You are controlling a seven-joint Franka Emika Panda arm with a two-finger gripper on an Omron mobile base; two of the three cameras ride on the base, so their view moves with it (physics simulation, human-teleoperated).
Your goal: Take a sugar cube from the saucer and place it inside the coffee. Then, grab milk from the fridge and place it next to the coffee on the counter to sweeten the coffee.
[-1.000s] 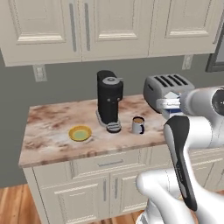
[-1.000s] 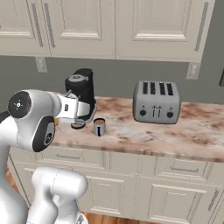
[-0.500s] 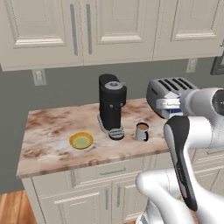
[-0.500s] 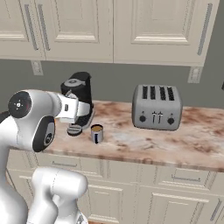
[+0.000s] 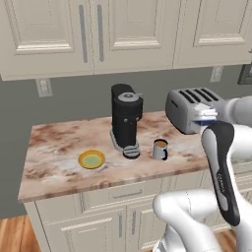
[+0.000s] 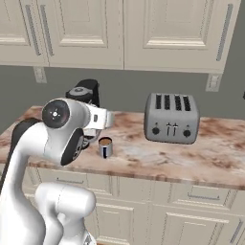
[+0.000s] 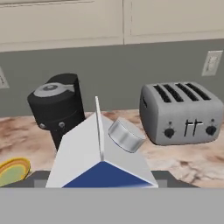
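Lower centre: fingers clamped on one gabled white milk carton (image 7: pixel 103 159); one glossy mug (image 5: pixel 160 149), one round saucer (image 5: pixel 91 159), marbled bench (image 5: pixel 54 157).

I see the small light grey mug of brown coffee (image 5: pixel 160 149) standing upright on the pinkish-brown marbled stone worktop (image 5: pixel 59 167), its pale rim level and the liquid visible inside; from my right base camera the mug (image 6: pixel 105 147) sits near the front edge. To its left, well apart, lies the small round saucer with a yellow-orange rim and pale greenish centre (image 5: pixel 91 159), flat on the worktop; I cannot tell whether anything rests on it. On my hand camera the white boxy milk carton with a blue band and a grey round cap (image 7: pixel 103 155) sits close up, gabled top upward, held above the worktop, with the saucer's edge (image 7: pixel 13 171) at lower left.
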